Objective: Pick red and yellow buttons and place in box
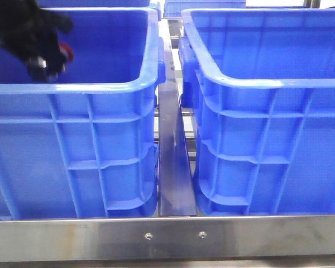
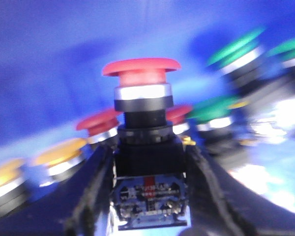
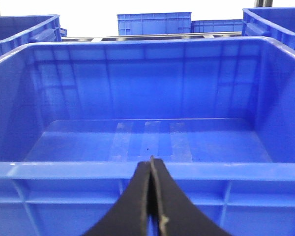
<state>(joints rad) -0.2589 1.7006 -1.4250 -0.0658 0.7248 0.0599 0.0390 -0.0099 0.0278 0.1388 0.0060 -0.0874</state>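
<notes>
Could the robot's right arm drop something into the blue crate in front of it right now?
Probably yes, for reach: the box is open-topped and looks empty just past the right gripper. But that gripper is shut and holds nothing.

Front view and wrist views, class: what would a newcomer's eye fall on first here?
Two big blue crates fill the front view, the left crate and the right crate side by side. The left gripper holds a red button by its dark body, above other red, yellow and green buttons inside the left crate. The right gripper, shut on nothing, faces a crate with no buttons in sight.
</notes>
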